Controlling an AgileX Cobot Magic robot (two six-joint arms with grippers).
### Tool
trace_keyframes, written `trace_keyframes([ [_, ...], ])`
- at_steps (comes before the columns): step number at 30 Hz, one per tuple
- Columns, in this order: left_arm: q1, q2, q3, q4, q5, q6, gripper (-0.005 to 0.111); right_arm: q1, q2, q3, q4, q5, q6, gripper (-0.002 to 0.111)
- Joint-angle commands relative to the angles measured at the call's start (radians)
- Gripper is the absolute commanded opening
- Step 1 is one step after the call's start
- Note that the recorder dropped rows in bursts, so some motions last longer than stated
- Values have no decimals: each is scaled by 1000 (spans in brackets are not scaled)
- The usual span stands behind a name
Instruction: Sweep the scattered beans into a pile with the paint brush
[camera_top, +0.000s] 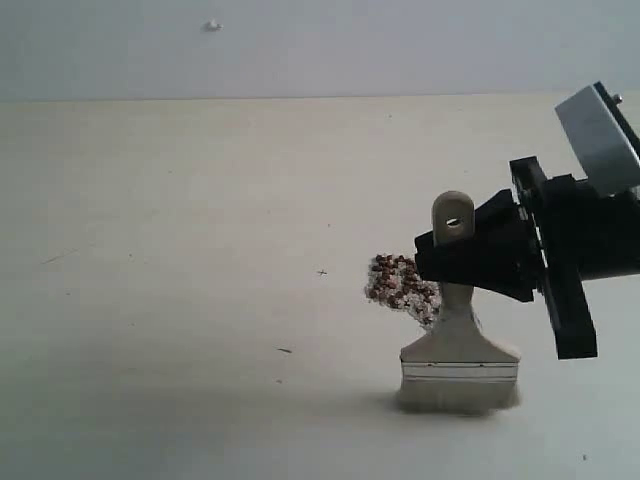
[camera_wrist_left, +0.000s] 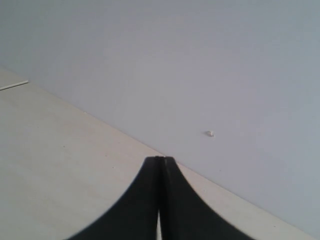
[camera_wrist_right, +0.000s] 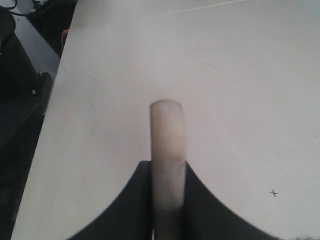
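Two claws are mine; only the right one is at work. My right claw (camera_top: 440, 262) reaches in from the right of the exterior view and is clamped on the handle of the paint brush (camera_top: 460, 345), with one black finger on each flat side. In the right wrist view, the pale handle (camera_wrist_right: 167, 135) stands up between those fingers (camera_wrist_right: 200, 200), and its rounded end is clear above them.

The brush is upright, with the holed end of its handle on top. Its silver band is below my grip, and its whitish bristles (camera_top: 458, 398) are pressed down and slightly splayed on the table (camera_top: 180, 250).

The beans (camera_top: 402, 283) lie in one compact reddish-brown patch mixed with whitish crumbs. The patch is just beside the handle, on the side toward the middle of the table, and my fingertip hides its right edge. A small cross mark (camera_top: 322, 271) sits on the table near the patch, further toward the middle.

My left claw (camera_wrist_left: 160, 167) appears only in its own wrist view. Its two fingers are pressed tip to tip with nothing between them, above the bare tabletop and facing the grey wall (camera_wrist_left: 200, 60).
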Motion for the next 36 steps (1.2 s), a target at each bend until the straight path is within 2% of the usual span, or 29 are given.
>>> trace_keyframes([
  [1, 1, -7, 3, 8, 2, 1, 0, 1, 70, 4, 3, -11, -92, 0],
  [4, 1, -7, 3, 8, 2, 1, 0, 1, 133, -7, 46, -11, -171, 0],
  [11, 1, -7, 3, 8, 2, 1, 0, 1, 193, -71, 91, 13, -175, 0],
  [17, 1, -7, 3, 8, 2, 1, 0, 1, 223, -82, 328, 88, -334, 0],
  [22, 1, -7, 3, 8, 2, 1, 0, 1, 225, -82, 422, 141, -405, 0],
  [30, 1, -7, 3, 8, 2, 1, 0, 1, 225, -82, 422, 133, -387, 0],
  [36, 1, -7, 3, 8, 2, 1, 0, 1, 206, -82, 426, 16, -335, 0],
])
